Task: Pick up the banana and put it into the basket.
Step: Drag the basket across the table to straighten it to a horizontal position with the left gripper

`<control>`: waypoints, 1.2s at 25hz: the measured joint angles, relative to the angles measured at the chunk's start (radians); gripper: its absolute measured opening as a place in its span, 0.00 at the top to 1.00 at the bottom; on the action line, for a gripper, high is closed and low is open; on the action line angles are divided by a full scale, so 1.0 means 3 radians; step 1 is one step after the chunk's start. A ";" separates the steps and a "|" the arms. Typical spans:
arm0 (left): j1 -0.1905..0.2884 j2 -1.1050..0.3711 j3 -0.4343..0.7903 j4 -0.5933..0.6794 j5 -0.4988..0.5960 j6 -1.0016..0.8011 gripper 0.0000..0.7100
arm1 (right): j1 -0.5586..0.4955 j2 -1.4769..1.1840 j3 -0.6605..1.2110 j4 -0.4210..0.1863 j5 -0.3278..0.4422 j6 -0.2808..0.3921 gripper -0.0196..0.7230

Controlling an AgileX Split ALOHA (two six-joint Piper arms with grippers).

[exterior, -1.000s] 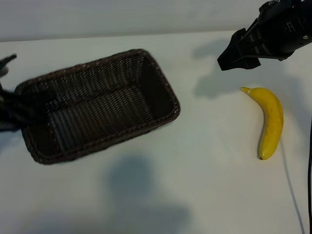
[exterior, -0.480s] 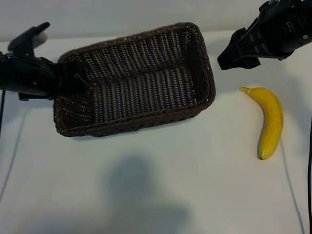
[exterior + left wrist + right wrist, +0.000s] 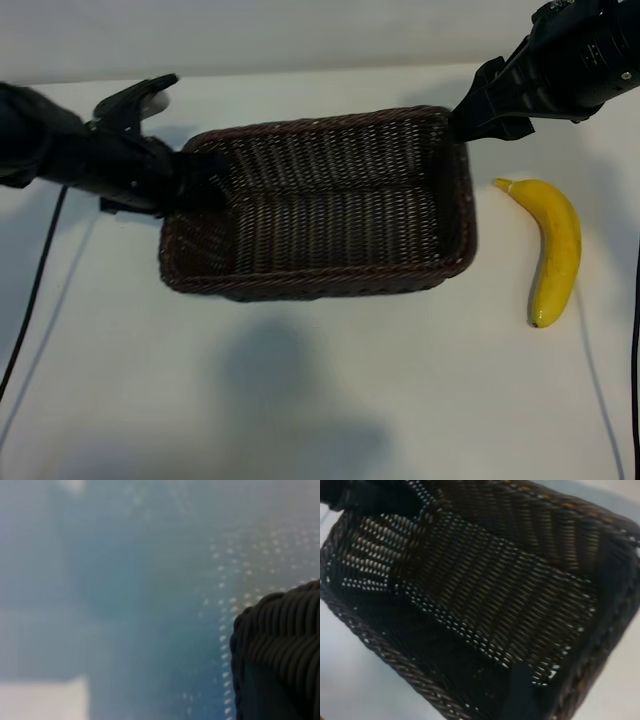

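The banana (image 3: 556,245), bright yellow and gently curved, lies on the white table at the right with its pale stem tip pointing to the far left. The dark brown wicker basket (image 3: 320,285) is level at the table's middle. My left gripper (image 3: 195,185) is shut on its left end wall. My right gripper (image 3: 485,115) hovers open and empty over the basket's far right corner, up and left of the banana. The right wrist view looks down into the empty basket (image 3: 395,652). The left wrist view shows only a corner of the basket (image 3: 285,645).
A black cable (image 3: 40,270) trails from the left arm across the table. A cable's thin grey shadow (image 3: 600,390) runs from beside the banana to the front edge. Bare white table lies in front of the basket and between the basket and the banana.
The left gripper has carried the basket from the far left to the middle, turning it square to the table. It now reaches under the right gripper. Banana and right arm have not moved.
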 joint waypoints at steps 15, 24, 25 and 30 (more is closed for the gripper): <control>-0.0026 0.0148 -0.0231 0.0825 0.0036 -0.0775 0.77 | 0.0000 0.0000 0.0000 -0.0021 -0.0049 0.0000 0.17; -0.0026 0.0145 -0.0235 0.0826 0.0246 -0.0836 0.20 | 0.0000 0.0000 0.0000 -0.0086 -0.0049 0.0000 0.17; -0.0026 0.0145 -0.0235 0.0826 0.0260 -0.0848 0.16 | 0.0000 0.0000 0.0000 -0.0090 -0.0049 0.0000 0.17; -0.0026 0.0070 -0.0235 0.0826 0.0324 -0.0865 0.14 | 0.0000 0.0000 0.0000 -0.0096 -0.0049 0.0000 0.17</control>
